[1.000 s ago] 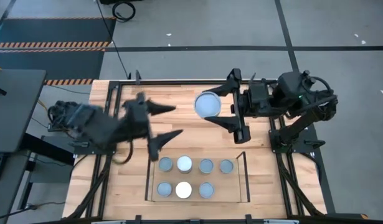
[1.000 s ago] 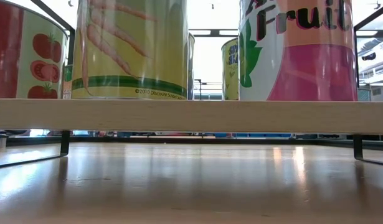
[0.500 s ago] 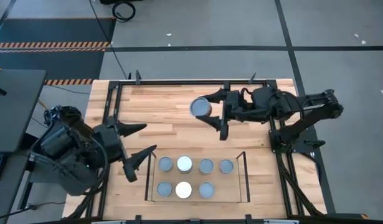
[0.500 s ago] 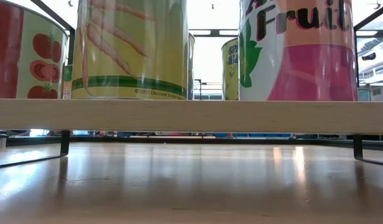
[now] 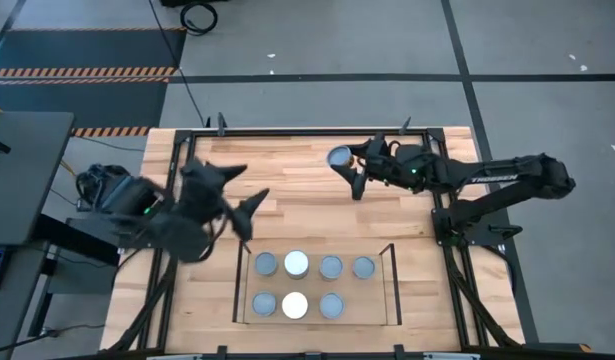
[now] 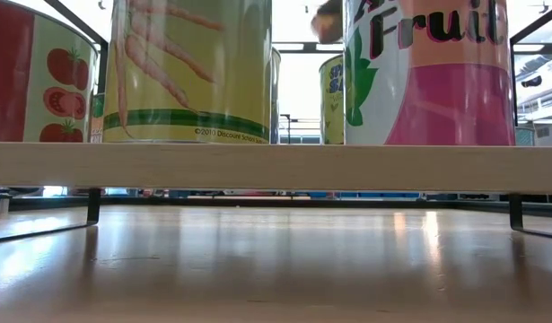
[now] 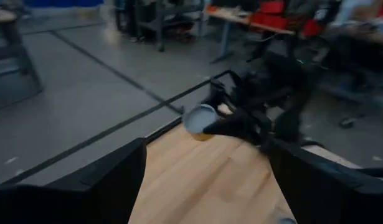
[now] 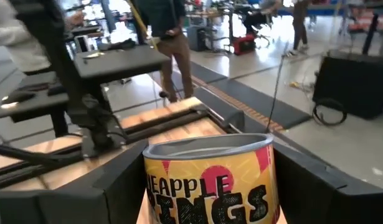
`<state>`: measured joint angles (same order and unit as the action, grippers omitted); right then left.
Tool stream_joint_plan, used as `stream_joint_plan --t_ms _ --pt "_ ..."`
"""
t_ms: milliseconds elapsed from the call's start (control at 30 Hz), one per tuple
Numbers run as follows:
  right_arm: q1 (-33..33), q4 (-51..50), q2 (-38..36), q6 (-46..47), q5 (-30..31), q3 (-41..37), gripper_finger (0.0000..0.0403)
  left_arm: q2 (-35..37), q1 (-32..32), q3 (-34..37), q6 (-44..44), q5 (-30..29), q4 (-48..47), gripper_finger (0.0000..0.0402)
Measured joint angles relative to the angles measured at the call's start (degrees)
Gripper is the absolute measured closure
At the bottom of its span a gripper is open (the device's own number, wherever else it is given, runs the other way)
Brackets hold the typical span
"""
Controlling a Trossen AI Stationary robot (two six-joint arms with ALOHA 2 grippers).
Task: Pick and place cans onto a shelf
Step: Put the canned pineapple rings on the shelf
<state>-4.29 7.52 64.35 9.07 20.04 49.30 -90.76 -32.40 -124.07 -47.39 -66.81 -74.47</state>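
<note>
The eighth can (image 5: pixel 339 157) is sitting upright, pinched in the right gripper (image 5: pixel 352 166) over the bench's (image 5: pixel 287 170) far side. The shelf (image 5: pixel 245 290) is lying nearer the camera, with seven cans (image 5: pixel 297 264) filling all but one corner. The left gripper (image 5: pixel 239 196) is hanging spread, well apart. People are standing in the room beyond.

One camera looks straight down; another sits level under the shelf (image 6: pixel 276 167); both wrist cameras face the held can (image 8: pixel 210 180).

You get even, bright light; the left gripper (image 5: pixel 242 190) smears with motion blur, glare behind the cans (image 6: pixel 190 72)
</note>
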Motion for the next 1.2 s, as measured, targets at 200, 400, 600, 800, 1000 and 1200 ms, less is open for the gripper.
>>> stream_joint_plan --t_ms 200,400,600,800,1000,1200 --pt "-7.38 12.41 -0.23 3.44 -8.88 -11.46 0.0107 -2.29 8.68 0.02 3.69 1.59 -1.19 0.0063" --pt "-12.33 23.68 2.49 1.85 -16.8 -21.62 0.0108 -3.09 13.83 0.02 4.71 2.37 -1.19 0.0063" --pt "-13.05 40.77 13.99 -0.01 -16.61 -29.49 0.0108 -3.02 17.47 0.0 6.84 0.57 -1.17 0.0063" --pt "-12.38 54.73 30.28 -0.9 -17.23 -30.23 0.0108 -3.02 20.39 0.01 8.05 0.62 -0.66 0.0063" --pt "-11.96 69.49 42.97 -0.3 -16.57 -30.19 0.0108 -3.02 21.0 0.01 8.22 1.35 -1.67 0.0063" --pt "-11.98 72.68 50.31 -0.51 -16.37 -29.3 0.0102 -3.02 20.98 0.02 7.6 2.83 -3.52 0.0063"
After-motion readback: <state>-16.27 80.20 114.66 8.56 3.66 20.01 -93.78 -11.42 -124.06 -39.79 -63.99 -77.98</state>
